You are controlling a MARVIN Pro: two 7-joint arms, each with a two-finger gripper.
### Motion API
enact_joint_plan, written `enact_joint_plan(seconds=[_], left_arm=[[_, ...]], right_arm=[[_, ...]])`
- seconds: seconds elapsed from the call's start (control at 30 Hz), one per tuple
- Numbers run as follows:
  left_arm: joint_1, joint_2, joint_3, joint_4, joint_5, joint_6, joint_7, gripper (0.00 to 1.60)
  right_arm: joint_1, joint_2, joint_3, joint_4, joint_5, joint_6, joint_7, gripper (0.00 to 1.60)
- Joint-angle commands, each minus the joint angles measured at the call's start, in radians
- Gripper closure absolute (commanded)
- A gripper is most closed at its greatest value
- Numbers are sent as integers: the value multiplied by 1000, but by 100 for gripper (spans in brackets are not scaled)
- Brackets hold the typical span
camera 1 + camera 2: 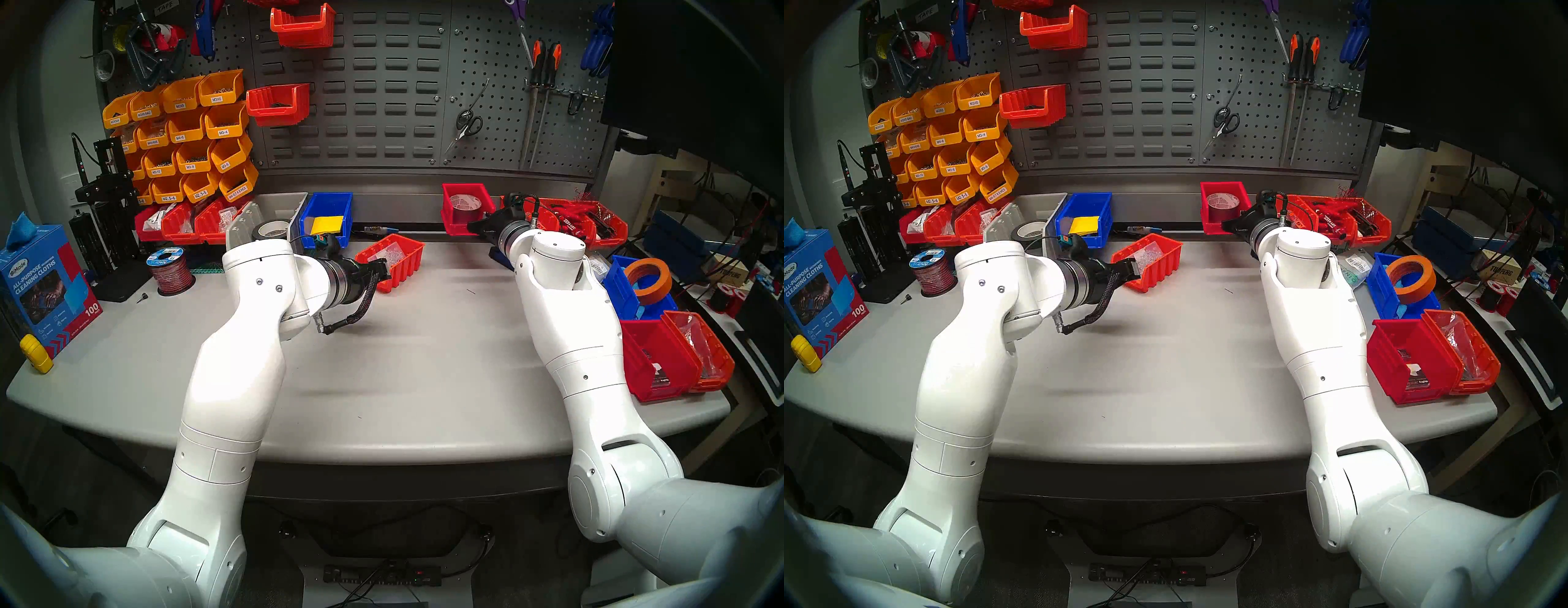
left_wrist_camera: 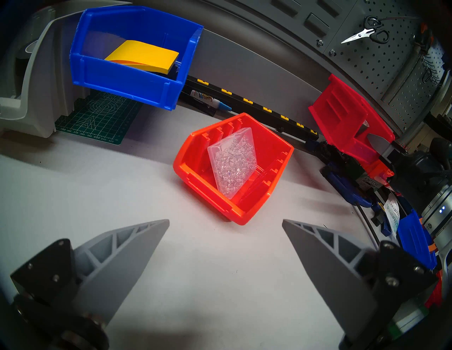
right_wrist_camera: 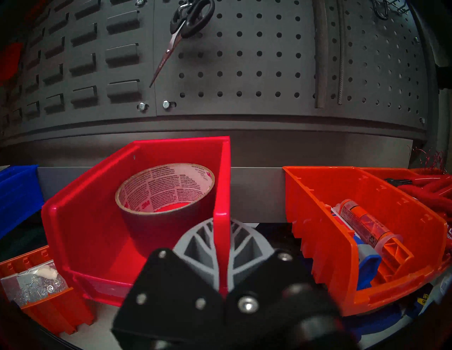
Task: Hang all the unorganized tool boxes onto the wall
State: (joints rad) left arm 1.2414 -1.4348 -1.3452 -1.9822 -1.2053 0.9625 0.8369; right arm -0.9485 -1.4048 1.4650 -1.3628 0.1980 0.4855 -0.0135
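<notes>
1. The wall [image 1: 382, 85] is being seen behind a grey table [image 1: 403, 361].
2. The red bin [image 3: 97, 232], a tape roll [image 3: 166, 195] inside, is being pinched by its side wall in the right gripper [image 3: 221, 244], near the wall's foot.
3. The orange-red bin [image 2: 232, 168], a clear bag [image 2: 232, 161] inside, is being faced by the spread left gripper [image 2: 225, 234].

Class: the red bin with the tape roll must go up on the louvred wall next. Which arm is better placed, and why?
The right. The right gripper is shut on the red bin side wall, below the louvred wall. The left gripper is open and empty, facing the orange-red bin.
</notes>
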Motion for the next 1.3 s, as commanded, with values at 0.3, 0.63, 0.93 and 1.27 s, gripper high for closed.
enact_joint_plan(seconds=[0.3, 0.63, 0.93, 1.27], left_arm=[[-10, 0, 0, -10, 1, -3, -1, 0], [-10, 1, 0, -10, 1, -3, -1, 0], [-10, 1, 0, -10, 1, -3, -1, 0], [-11, 1, 0, -10, 2, -3, -1, 0]], right_arm=[[151, 1, -14, 114, -32, 19, -32, 160], [190, -11, -13, 157, -28, 86, -45, 160], [215, -20, -13, 190, -31, 134, -53, 160], [219, -27, -25, 223, -45, 220, -74, 160]])
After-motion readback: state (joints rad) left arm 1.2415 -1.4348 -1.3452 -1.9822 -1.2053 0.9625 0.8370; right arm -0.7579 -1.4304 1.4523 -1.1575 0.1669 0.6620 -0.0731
